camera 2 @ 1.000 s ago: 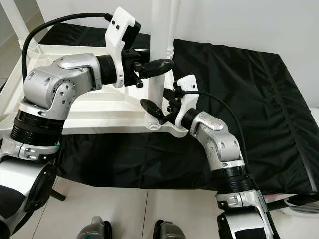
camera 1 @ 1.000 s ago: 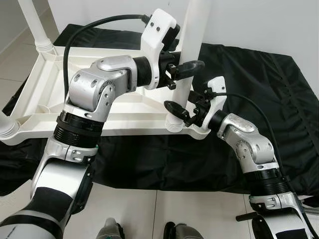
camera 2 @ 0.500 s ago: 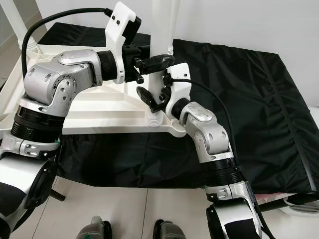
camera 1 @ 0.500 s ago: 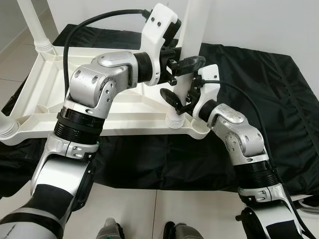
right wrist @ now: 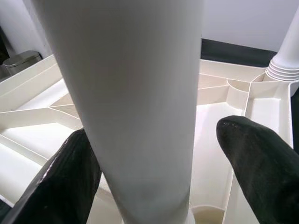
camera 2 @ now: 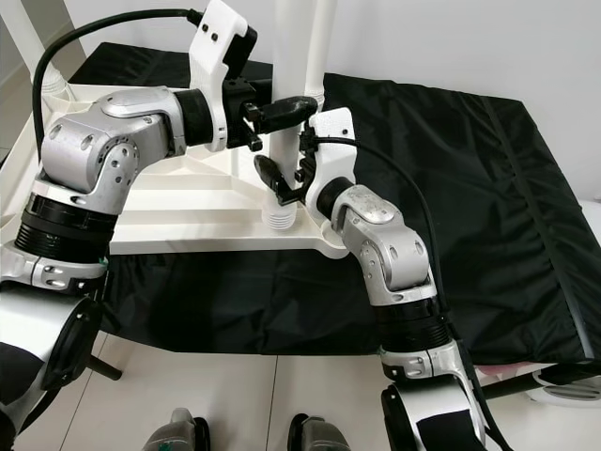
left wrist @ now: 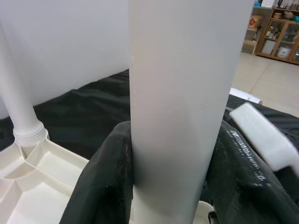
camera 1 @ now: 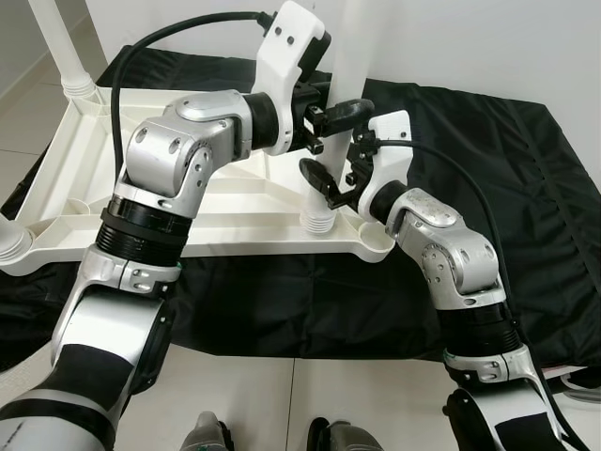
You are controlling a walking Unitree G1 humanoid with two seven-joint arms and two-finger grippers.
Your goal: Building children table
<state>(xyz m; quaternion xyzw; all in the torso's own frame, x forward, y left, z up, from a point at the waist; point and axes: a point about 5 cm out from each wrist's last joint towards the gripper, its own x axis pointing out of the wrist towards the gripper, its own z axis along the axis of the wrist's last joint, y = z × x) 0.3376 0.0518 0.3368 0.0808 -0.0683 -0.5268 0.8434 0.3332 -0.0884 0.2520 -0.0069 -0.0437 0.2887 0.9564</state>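
Observation:
A white children's table top (camera 1: 84, 178) lies upside down on a black cloth (camera 1: 470, 122). At its near right corner a white leg (camera 1: 355, 47) is held upright beside its socket (camera 1: 319, 221). My left gripper (camera 1: 349, 117) is shut on that leg, and its black fingers (left wrist: 100, 182) press both sides of the leg (left wrist: 177, 93). Just below, my right gripper (camera 1: 338, 174) stands open around the same leg (right wrist: 135, 93). One of its fingers (right wrist: 70, 182) touches the leg and the other finger (right wrist: 257, 158) stands off it.
Another leg (camera 1: 61, 47) stands at the table's far left corner, and a ribbed leg base (camera 1: 9, 240) shows at the near left. The cloth runs off to the right. Tiled floor and my feet (camera 1: 211, 432) are below, with a white wall behind.
My right gripper has moved only a little, still just under the left gripper. The left gripper has kept its hold on the leg.

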